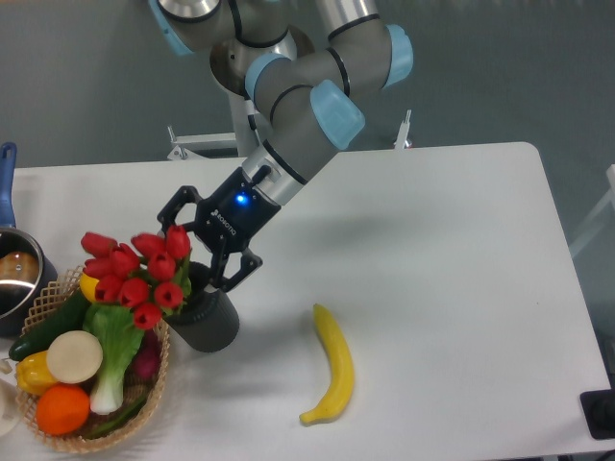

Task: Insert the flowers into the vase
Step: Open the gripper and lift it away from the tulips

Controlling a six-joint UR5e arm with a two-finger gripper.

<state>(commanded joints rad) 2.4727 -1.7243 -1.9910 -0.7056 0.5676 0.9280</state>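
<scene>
The flowers [133,274], a bunch of red tulips, lean up and to the left out of the vase [206,325], with their green stems down in its mouth. The vase is a dark cylinder standing next to the basket. My gripper [204,254] hangs just above the vase's mouth, right of the tulip heads. Its fingers [231,274] stand spread on either side of the stems and look open. The tulips hide the far fingertip and the lower stems.
A wicker basket [58,437] of vegetables and fruit stands at the front left, touching the vase. A metal pot [14,279] with a blue handle sits at the left edge. A banana [332,365] lies right of the vase.
</scene>
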